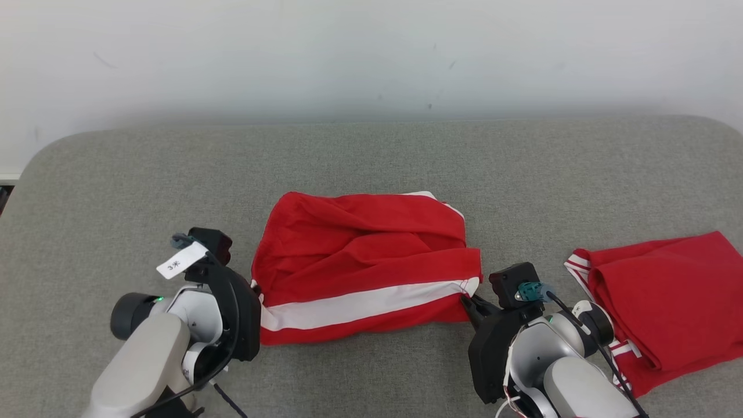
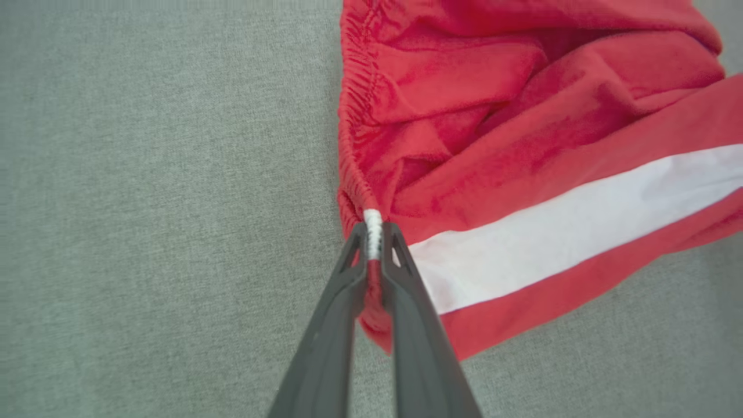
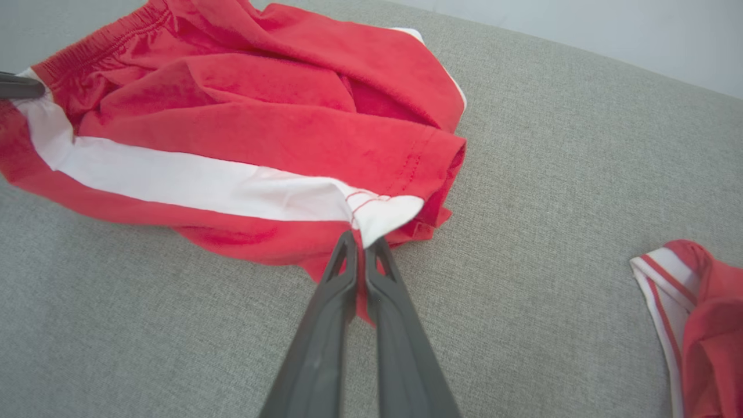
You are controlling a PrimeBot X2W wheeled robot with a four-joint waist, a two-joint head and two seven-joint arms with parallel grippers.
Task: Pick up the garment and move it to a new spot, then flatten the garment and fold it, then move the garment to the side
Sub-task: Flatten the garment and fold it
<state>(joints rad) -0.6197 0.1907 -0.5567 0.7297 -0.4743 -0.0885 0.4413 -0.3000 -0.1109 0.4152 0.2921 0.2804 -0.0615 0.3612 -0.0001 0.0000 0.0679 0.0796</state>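
On grey surface, red garment, long axis left-right, waistband leftward

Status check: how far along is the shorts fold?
Early. Done: the red shorts lie mid-surface on the gray pad; whether that is their new spot I cannot tell. In hand: the left hand pinches the waistband end of the white stripe, the right hand the hem end. Left: the shorts are rumpled, so flattening, folding and moving aside remain. Another red garment lies at the right.

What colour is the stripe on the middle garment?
The stripe is white; best in left wrist view.
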